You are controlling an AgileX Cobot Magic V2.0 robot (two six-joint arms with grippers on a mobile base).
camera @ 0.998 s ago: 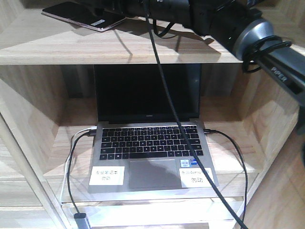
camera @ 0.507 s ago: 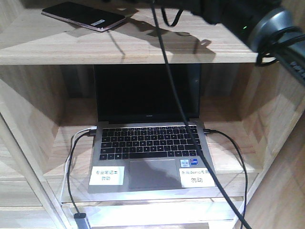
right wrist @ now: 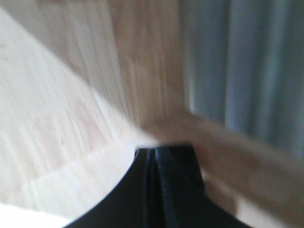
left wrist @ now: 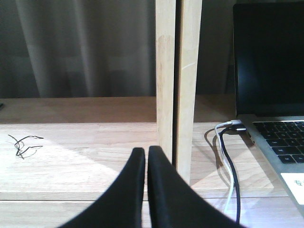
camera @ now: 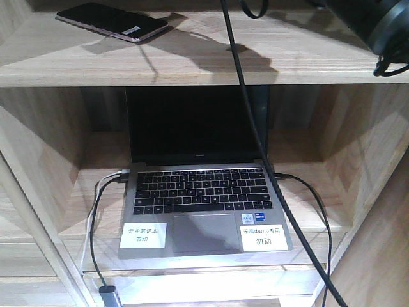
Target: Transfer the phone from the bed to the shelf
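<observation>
The glossy black phone [camera: 112, 20] with a pinkish rim and a white sticker lies flat on the upper board of the pale wood shelf [camera: 192, 64], at the far left, with nothing touching it. Only the right arm's dark wrist [camera: 370, 22] shows at the top right of the front view. In its blurred wrist view my right gripper [right wrist: 154, 151] is shut with nothing in it, over pale shelf wood [right wrist: 57, 142]. My left gripper [left wrist: 146, 151] is shut and empty above a lower shelf board [left wrist: 71, 152], beside a wooden upright [left wrist: 176, 71]. The bed is out of view.
An open grey laptop [camera: 201, 204] with white labels sits in the compartment under the phone's board, also at the right edge as the laptop [left wrist: 270, 95]. A black cable [camera: 255, 153] hangs from the right arm across the front view. Charging cables [left wrist: 228, 166] trail on the board.
The right arm has drawn back up and to the right, away from the phone, until only its wrist shows. The phone stays where it lay on the upper board.
</observation>
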